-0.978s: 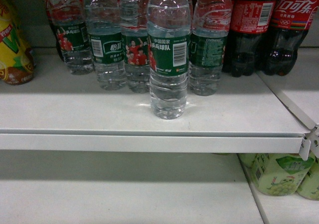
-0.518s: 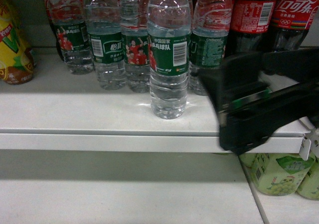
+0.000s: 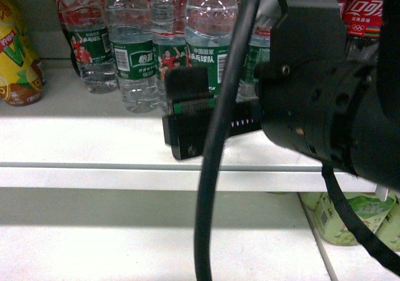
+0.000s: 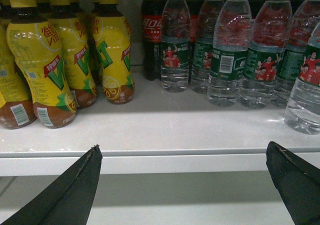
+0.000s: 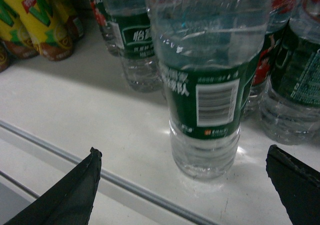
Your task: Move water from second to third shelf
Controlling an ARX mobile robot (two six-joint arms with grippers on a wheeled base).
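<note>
Nearest the head camera, the right arm (image 3: 331,112) now fills the right half of the view where a second ago only its gripper reached in, and its right gripper (image 3: 187,115) has swung in front of the lower half of the water (image 3: 211,37). From the right wrist the fingers (image 5: 70,195) stand wide apart with the bottle framed between them, not yet touched, so I judge the reach nearly done and the closing grasp next. The water stands upright at the front of the shelf (image 3: 94,137), ahead of the back row of water bottles (image 3: 128,44); the left gripper (image 4: 185,185) hangs wide and empty below the shelf edge.
</note>
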